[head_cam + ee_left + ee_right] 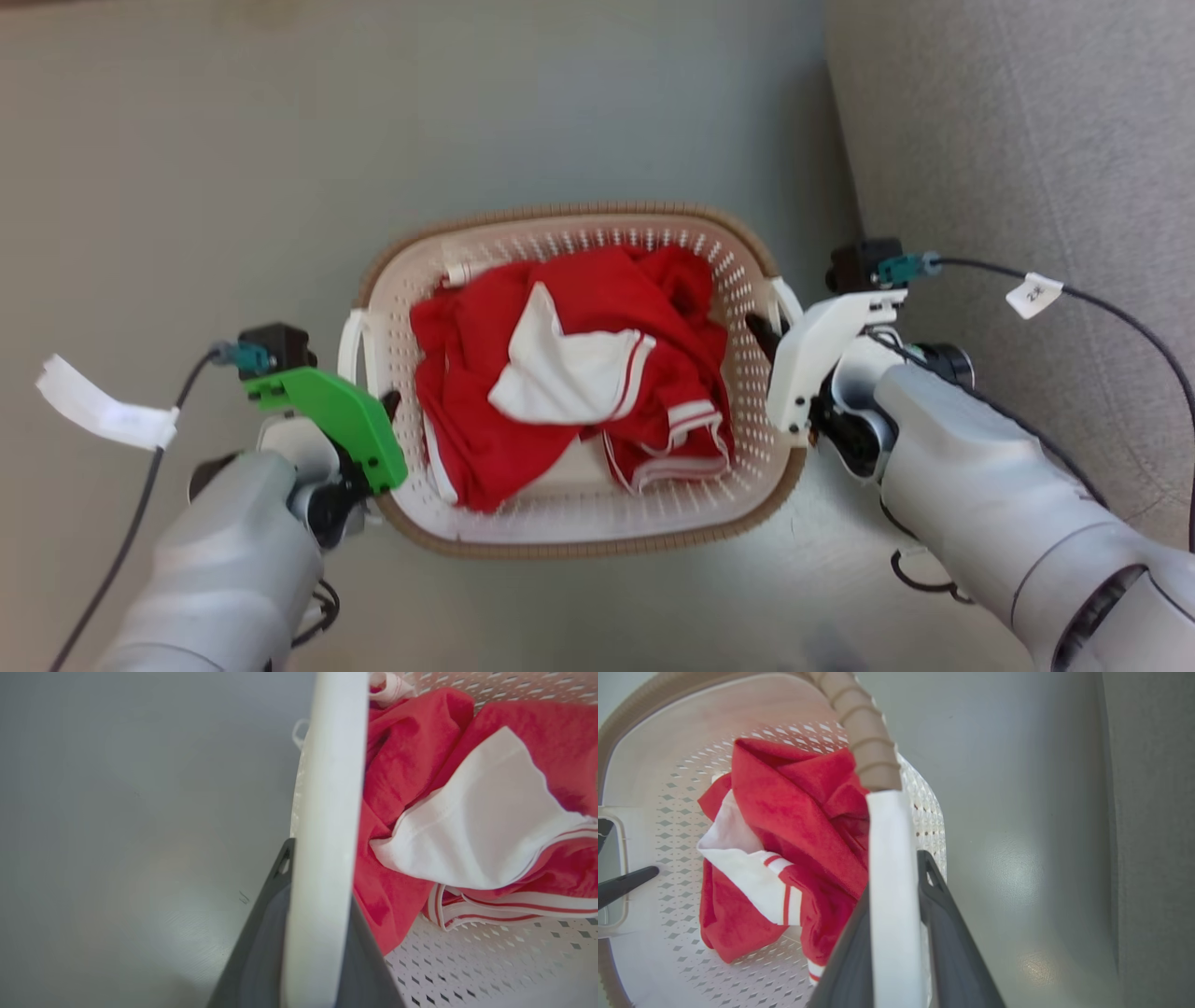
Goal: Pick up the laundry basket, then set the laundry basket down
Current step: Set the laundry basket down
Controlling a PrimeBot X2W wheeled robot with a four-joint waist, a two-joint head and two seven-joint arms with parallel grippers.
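Head view: laundry basket [569, 217] clamped between left pincer [388, 403] and right pincer [758, 330].

Crumpled red garment [467, 420] with white trim; smooth grey floor [187, 140]; textured grey surface [1027, 121] at right.

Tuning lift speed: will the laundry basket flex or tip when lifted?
Probably light: perforated plastic laundry basket holding red-and-white clothing. Likely stays level, with left fingers and right fingers clamping opposite sides. Walls may flex slightly.
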